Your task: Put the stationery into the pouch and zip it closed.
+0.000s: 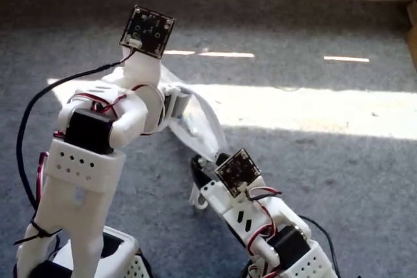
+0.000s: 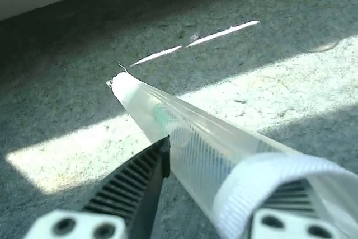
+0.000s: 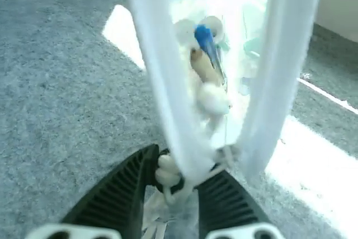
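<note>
Left jaws are part open around the clear pouch [image 2: 196, 144] above the grey carpet [image 2: 67, 82]. Right jaws pinch its lower end; stationery [image 3: 205, 54] lies inside.

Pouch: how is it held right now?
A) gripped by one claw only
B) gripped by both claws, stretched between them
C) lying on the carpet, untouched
A: only the right claw closes on an end of the pouch; the left claw is part open around it.

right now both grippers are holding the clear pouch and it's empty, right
Not empty: the right wrist view shows stationery inside the clear pouch. Only the right gripper holds it; the left gripper is part open around it.
</note>
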You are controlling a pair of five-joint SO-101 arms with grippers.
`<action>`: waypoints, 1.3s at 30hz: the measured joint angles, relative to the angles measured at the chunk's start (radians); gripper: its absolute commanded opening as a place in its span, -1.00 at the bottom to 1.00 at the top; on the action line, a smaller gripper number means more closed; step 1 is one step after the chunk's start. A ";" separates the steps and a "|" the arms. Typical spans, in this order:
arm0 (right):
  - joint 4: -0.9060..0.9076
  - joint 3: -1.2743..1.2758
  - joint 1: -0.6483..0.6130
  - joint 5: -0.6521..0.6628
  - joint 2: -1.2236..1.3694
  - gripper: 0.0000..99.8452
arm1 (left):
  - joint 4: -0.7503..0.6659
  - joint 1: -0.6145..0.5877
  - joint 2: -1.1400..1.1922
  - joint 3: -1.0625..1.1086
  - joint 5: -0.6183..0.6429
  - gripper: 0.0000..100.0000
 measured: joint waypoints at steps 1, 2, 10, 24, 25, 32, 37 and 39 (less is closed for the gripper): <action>-0.003 0.000 0.000 0.000 0.005 -0.99 | -0.011 0.012 0.000 0.000 -0.014 -0.51; -0.003 0.002 0.002 0.000 0.008 -0.99 | -0.021 0.028 0.002 0.003 -0.035 -0.51; -0.009 0.008 -0.002 0.000 0.003 -0.99 | -0.098 0.181 0.000 0.066 -0.101 -0.51; -0.014 0.008 0.002 0.000 0.003 -0.99 | -0.140 0.215 0.002 0.078 -0.100 -0.52; -0.014 0.008 0.002 0.000 0.003 -0.99 | -0.140 0.215 0.002 0.078 -0.100 -0.52; -0.014 0.008 0.002 0.000 0.003 -0.99 | -0.140 0.215 0.002 0.069 -0.101 -0.52; -0.014 0.008 0.002 0.000 0.003 -0.99 | -0.138 0.209 0.002 0.006 -0.103 -0.52; -0.014 0.009 0.002 0.000 0.003 -0.99 | -0.123 0.207 0.002 -0.009 -0.103 -0.52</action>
